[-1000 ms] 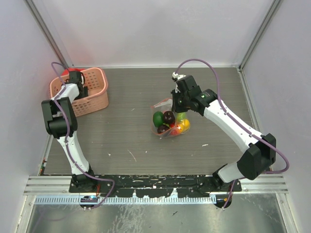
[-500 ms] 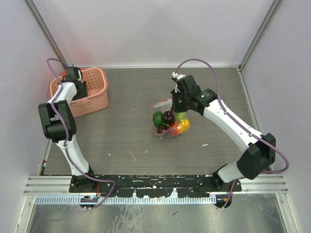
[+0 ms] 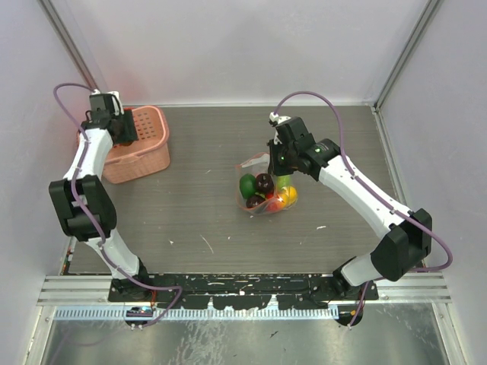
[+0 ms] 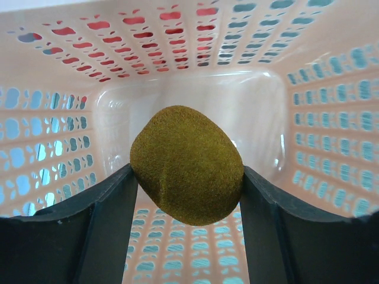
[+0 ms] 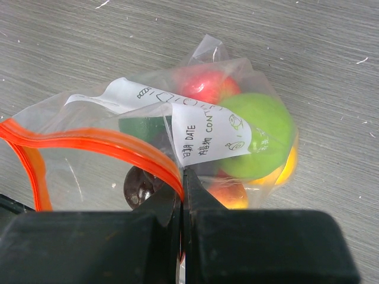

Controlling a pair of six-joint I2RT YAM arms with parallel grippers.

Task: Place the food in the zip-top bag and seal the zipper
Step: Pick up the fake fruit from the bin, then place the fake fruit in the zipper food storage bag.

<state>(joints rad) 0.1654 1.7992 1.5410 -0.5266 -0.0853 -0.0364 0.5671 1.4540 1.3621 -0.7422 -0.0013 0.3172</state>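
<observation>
Grey, scuffed worktop (image 3: 190, 228) fills the booth, with pale walls on three sides. Right of its middle lies the clear bag (image 3: 259, 204), crinkly, with a white label (image 5: 201, 133) across its front. The orange strip (image 5: 95, 142) along the bag's mouth bows out in a loop, so the mouth gapes and is not sealed. Packed inside are a green fruit (image 5: 260, 133), a red fruit (image 5: 204, 86) beyond it, an orange-yellow fruit (image 5: 287, 168) low at the bag's bottom, and a dark purple-brown fruit (image 5: 139, 183) close under the strip. The right hand (image 5: 182, 177) comes at the bag from its far side, with the fingers pressed together and pinching the mouth edge right where the strip runs.

Well apart from all that, in the far left corner, sits a pink lattice basket (image 3: 148, 156). The left hand (image 4: 186, 177) is over it, pointing down inside, and its two dark fingers (image 4: 106, 219) are clamped on either side of a fuzzy olive-brown fruit (image 4: 186, 160), roundish and wider than it is tall. The basket's walls and floor show behind this fruit. It is held clear of the floor of the basket.
</observation>
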